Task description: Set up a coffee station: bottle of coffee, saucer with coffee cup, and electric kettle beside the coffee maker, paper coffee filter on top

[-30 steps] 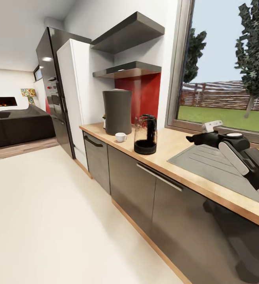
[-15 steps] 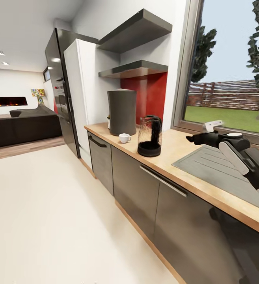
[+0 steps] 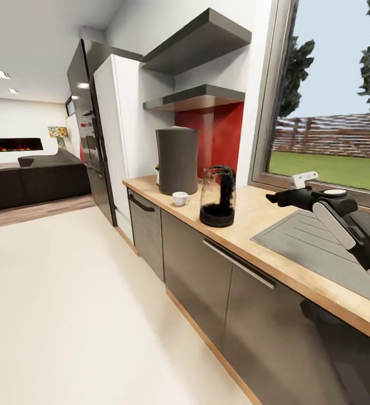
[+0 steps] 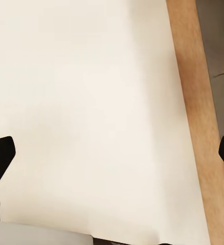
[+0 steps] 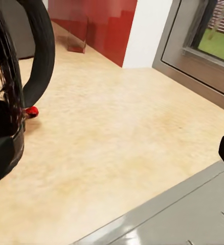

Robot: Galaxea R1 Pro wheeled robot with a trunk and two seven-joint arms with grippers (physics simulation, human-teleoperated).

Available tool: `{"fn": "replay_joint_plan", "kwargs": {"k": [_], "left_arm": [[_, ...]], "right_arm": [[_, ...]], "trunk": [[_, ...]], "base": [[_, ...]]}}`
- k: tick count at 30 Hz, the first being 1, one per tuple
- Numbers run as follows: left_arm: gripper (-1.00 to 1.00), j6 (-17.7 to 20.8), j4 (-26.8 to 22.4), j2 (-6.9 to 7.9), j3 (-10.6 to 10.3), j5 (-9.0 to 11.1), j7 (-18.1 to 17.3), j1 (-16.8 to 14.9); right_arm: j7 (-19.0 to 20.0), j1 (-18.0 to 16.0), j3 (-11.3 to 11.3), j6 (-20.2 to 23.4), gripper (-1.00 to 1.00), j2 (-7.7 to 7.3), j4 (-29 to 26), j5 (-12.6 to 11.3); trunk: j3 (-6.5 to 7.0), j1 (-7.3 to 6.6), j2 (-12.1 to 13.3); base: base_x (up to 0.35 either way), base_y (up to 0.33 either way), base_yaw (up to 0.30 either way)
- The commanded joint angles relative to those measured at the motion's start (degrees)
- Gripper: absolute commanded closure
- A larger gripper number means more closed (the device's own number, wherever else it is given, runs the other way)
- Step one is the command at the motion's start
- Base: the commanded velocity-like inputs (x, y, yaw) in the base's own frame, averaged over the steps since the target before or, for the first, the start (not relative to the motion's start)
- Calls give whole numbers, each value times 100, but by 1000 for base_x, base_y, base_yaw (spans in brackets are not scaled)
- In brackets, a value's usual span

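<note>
No readable writing on electric kettle [image 3: 218, 196]

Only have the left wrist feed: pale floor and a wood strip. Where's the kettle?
Observer: The electric kettle stands on the kitchen countertop, in the head view.
Operator: Coffee maker near it?
Observer: Yes, the coffee maker stands just further along the same counter.
Operator: Cup?
Observer: The coffee cup sits on the counter in front of the coffee maker's base.
Operator: Right gripper holding anything?
Observer: No. The right gripper is open over bare counter, with the kettle off to one side.
</note>
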Motion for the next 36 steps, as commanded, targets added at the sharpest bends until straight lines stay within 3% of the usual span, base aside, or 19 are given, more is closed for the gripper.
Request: {"fn": "replay_joint_plan", "kwargs": {"k": [1, 36], "left_arm": [[-100, -33, 8, 1, 45, -46, -15, -5], [-100, -33, 8, 1, 54, -44, -14, -5]], "right_arm": [[-18, -8, 16, 16, -100, -6, -5, -23], [-18, -8, 16, 9, -100, -6, 2, -32]], "trunk": [[-6, 0, -3], [-6, 0, -3]], "base": [[68, -45, 1], [85, -19, 0]]}}
